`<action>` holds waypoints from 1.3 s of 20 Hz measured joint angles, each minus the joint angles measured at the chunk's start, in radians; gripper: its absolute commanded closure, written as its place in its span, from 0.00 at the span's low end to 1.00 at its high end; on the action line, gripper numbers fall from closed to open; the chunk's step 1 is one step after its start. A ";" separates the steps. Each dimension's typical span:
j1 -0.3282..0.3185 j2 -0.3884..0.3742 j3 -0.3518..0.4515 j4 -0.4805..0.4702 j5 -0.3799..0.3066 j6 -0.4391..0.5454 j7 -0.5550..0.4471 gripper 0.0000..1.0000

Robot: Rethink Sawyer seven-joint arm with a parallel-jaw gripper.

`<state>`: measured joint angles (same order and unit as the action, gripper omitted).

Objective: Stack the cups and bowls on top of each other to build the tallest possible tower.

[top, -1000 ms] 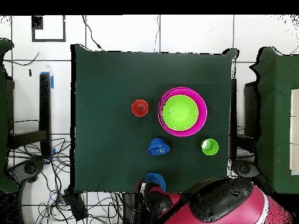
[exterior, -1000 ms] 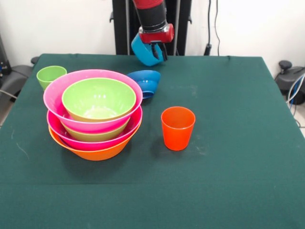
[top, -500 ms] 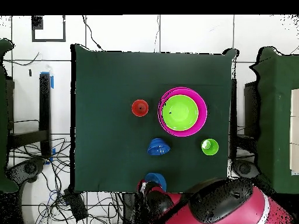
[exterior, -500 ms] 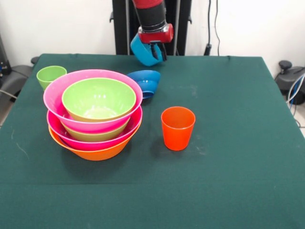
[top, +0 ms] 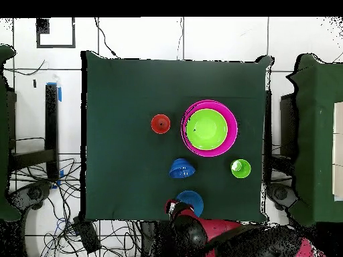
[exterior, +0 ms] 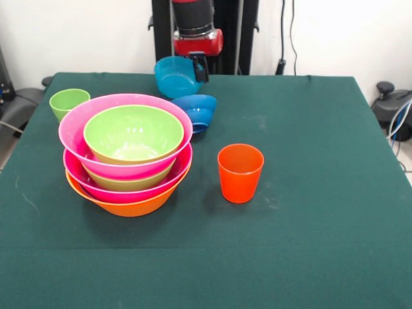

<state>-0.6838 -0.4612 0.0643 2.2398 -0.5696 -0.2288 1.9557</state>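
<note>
My gripper (exterior: pixel 199 66) hangs over the table's far edge, shut on the rim of a light blue bowl (exterior: pixel 175 77) that is held mouth up; overhead the same light blue bowl (top: pixel 190 200) is near the bottom table edge. The tower (exterior: pixel 127 154) stands at the left: an orange bowl (exterior: pixel 129 205) lowest, then pink, green, pink, with a green bowl (exterior: pixel 133 133) on top. A dark blue bowl (exterior: pixel 196 110) lies tilted just behind the tower. The orange-red cup (exterior: pixel 240 172) stands upright mid-table. The light green cup (exterior: pixel 69 101) stands at the far left.
The green table cloth (exterior: pixel 309 193) spreads wide to the right of the orange-red cup. Seen from above, the dark blue bowl (top: pixel 181 168) lies between the held bowl and the tower (top: pixel 209 128). Chairs and cables surround the table.
The gripper has swung left and slightly higher in the front view, carrying the light blue bowl. The bowl has turned from tilted to mouth up. Everything on the table stayed put.
</note>
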 measured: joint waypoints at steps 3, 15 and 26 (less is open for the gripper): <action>-0.004 -0.047 0.008 0.000 0.000 0.044 0.000 1.00; -0.049 -0.217 0.083 0.001 0.015 0.245 0.000 1.00; -0.058 -0.235 0.120 0.001 0.017 0.255 0.000 1.00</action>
<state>-0.7419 -0.6959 0.1847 2.2407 -0.5524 0.0262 1.9557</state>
